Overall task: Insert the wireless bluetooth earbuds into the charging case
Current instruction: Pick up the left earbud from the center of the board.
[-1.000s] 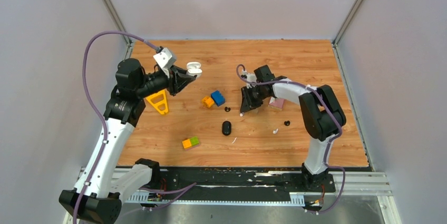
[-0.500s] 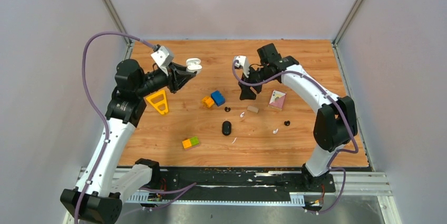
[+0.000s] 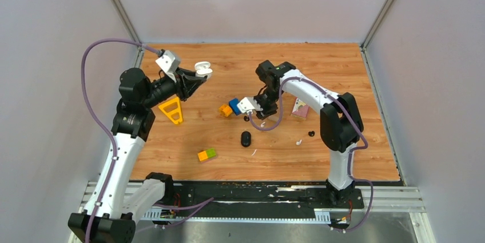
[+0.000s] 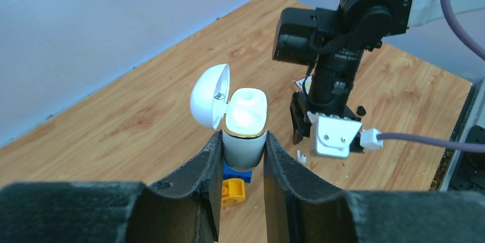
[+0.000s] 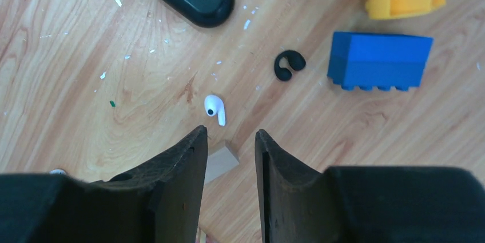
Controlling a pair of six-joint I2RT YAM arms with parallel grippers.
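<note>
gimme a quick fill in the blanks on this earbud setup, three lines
The left gripper is shut on the white charging case, whose lid is ____.
The earbud just ahead of the right gripper is ____ in colour.
The black bud lies beside the ____ block.
Missing: open, white, blue.

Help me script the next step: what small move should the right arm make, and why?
Probably nudge the right gripper forward and down so its open fingers straddle the white earbud, ready to close. The bud lies loose just beyond the fingertips, and the left gripper holds the white charging case with its lid open.
</note>
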